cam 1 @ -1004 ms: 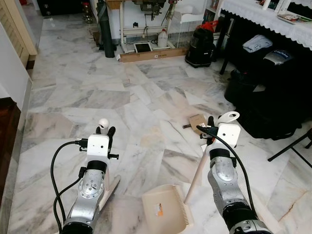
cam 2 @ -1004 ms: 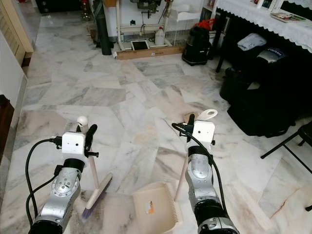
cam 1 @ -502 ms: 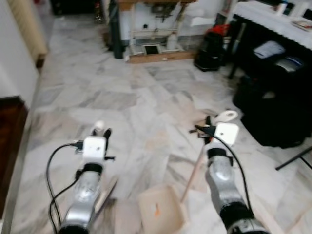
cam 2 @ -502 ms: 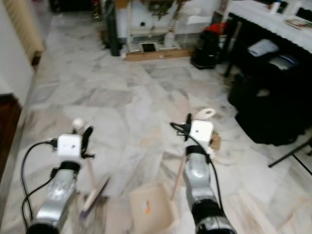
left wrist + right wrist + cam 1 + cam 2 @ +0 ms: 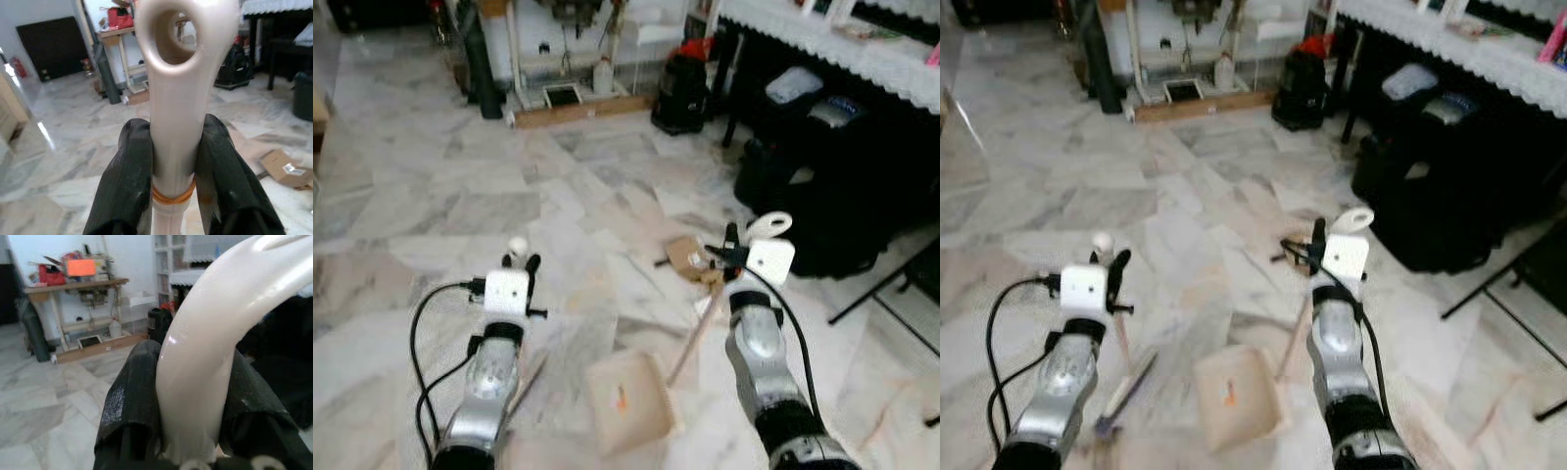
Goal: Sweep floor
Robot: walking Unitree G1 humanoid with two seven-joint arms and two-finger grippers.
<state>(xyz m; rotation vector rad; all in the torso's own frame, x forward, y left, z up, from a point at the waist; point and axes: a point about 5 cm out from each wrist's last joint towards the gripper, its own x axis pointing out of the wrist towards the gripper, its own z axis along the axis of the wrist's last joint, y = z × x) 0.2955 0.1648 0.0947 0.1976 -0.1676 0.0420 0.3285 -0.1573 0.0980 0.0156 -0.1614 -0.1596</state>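
My left gripper (image 5: 525, 264) is shut on the upper end of a beige broom handle (image 5: 176, 98), just below its hanging loop. The black fingers (image 5: 129, 181) press it from both sides. The broom head (image 5: 1126, 390) rests on the marble floor by my left arm. My right gripper (image 5: 734, 243) is shut on the white looped top of the dustpan handle (image 5: 210, 357). That handle slants down to the beige dustpan (image 5: 626, 401), which lies flat on the floor between my arms. A torn piece of cardboard (image 5: 689, 255) and small scraps lie just ahead of the right gripper.
Black bags and bins (image 5: 822, 176) stand under a lace-covered table (image 5: 832, 39) on the right. A black vacuum (image 5: 680, 83) and a sewing-machine stand (image 5: 563, 59) with a wooden plank (image 5: 578, 110) sit at the back. A thin black stand leg (image 5: 886, 294) crosses the floor at the right.
The whole view has swung toward the right and is slightly blurred, so the camera moved. Both grippers keep their hold; broom and dustpan stay between my arms.
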